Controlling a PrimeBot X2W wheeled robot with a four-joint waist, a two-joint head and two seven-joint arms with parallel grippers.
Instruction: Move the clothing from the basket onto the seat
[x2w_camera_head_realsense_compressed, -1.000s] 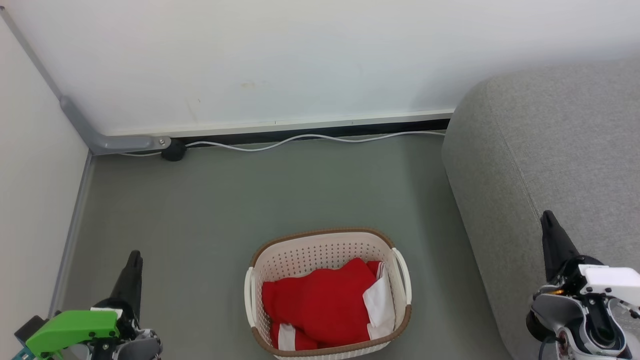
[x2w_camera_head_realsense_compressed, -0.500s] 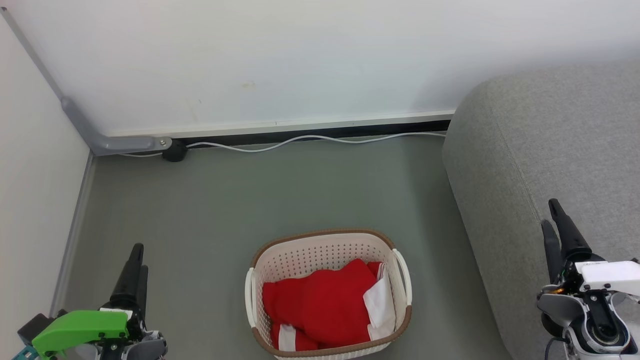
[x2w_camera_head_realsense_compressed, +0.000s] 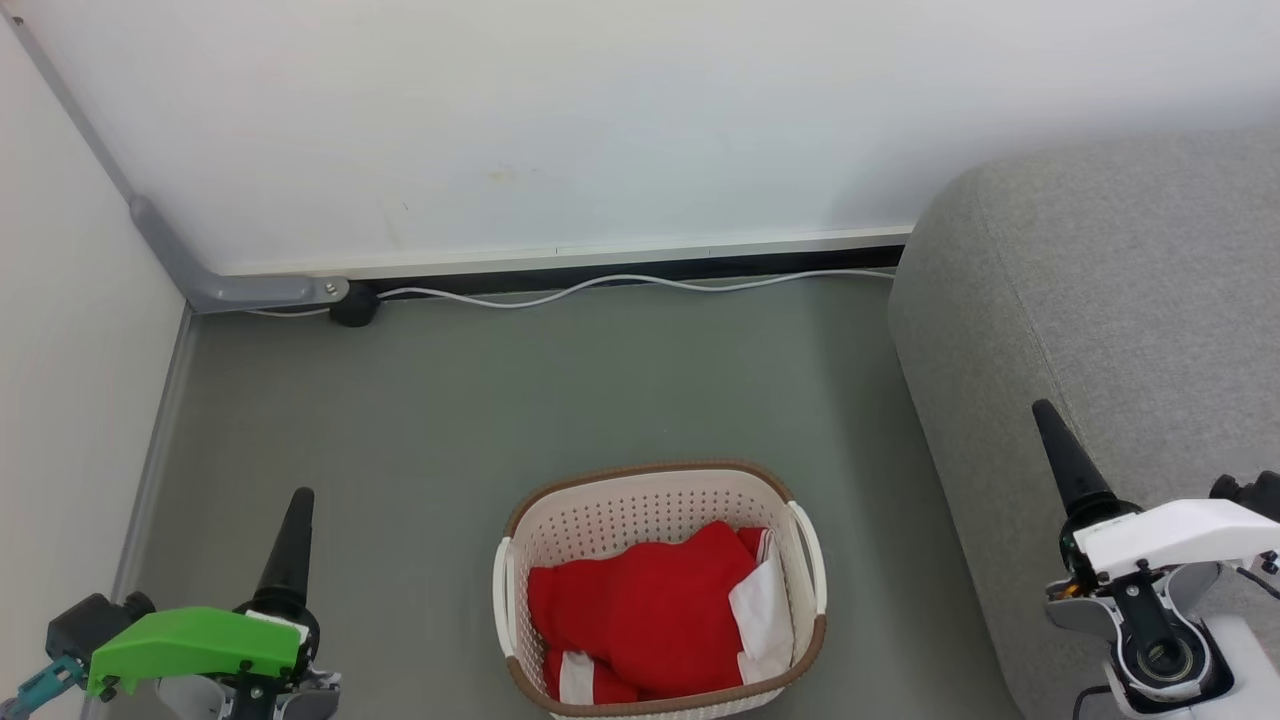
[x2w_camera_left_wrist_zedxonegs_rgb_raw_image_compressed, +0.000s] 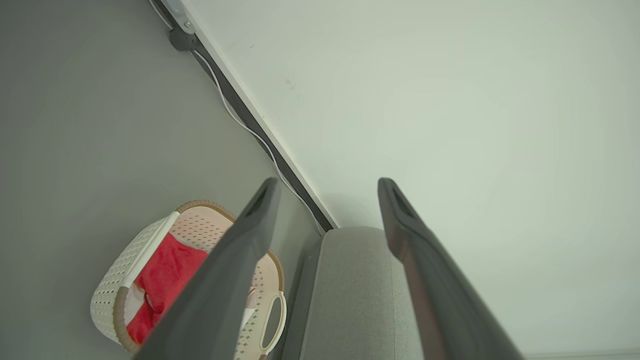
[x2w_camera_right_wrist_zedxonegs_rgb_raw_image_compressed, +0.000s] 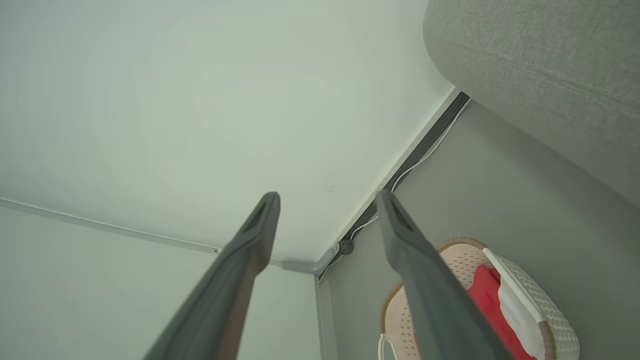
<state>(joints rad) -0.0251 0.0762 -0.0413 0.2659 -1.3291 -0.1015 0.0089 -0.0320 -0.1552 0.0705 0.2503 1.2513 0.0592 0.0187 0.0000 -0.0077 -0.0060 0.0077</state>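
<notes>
**Red clothing in the basket, both pairs of fingers spread wide**

In the left wrist view, the left fingers stand far apart with open air between them, gripping nothing and touching nothing. The right fingers show the same wide gap in the right wrist view, also holding nothing.

In the head view, the left arm sits at the lower left, its wrist under a green cover. Its dark fingers point up the view over the grey floor, well to the left of the basket. The right arm sits at the lower right, its wrist under a white housing. Its fingers also point up the view and show against the side of the light grey seat. They do not touch the fabric.

The cream perforated basket with its brown rim stands on the floor between the two arms, near the seat's side. The clothing is bunched inside it, with a white panel towards the right wall and a small white patch at the near left. Along the foot of the pale wall, a white cable runs across the floor.
</notes>
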